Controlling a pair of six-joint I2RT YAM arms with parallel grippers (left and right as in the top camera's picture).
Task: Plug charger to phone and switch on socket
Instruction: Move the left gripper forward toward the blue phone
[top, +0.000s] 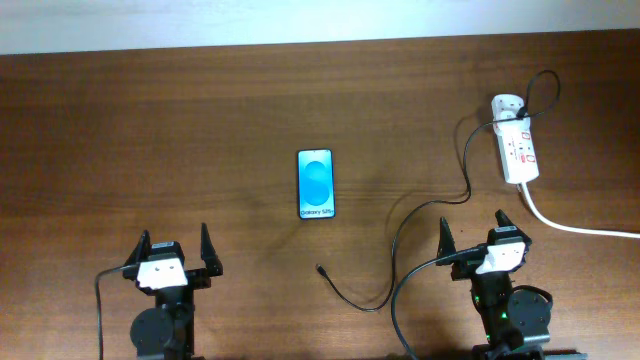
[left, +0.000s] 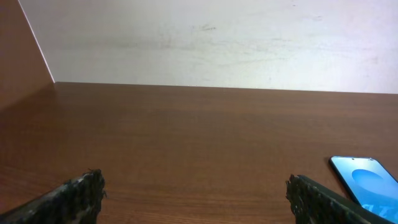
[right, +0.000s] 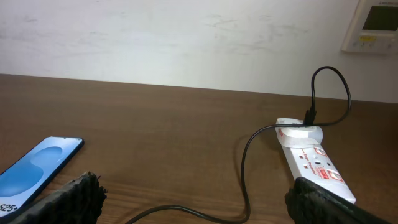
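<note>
The phone (top: 316, 184) lies face up mid-table, its screen blue and white; it also shows in the left wrist view (left: 367, 183) and the right wrist view (right: 34, 171). The charger cable (top: 415, 215) runs from an adapter in the white socket strip (top: 517, 150) down to a free connector tip (top: 319, 268) lying on the table below the phone. The strip and cable show in the right wrist view (right: 314, 163), (right: 245, 168). My left gripper (top: 177, 248) is open and empty near the front left. My right gripper (top: 472, 235) is open and empty in front of the strip.
The strip's thick white cord (top: 575, 225) runs off to the right edge. A white wall (left: 217, 37) stands behind the table's far edge. A wall thermostat (right: 373, 25) shows in the right wrist view.
</note>
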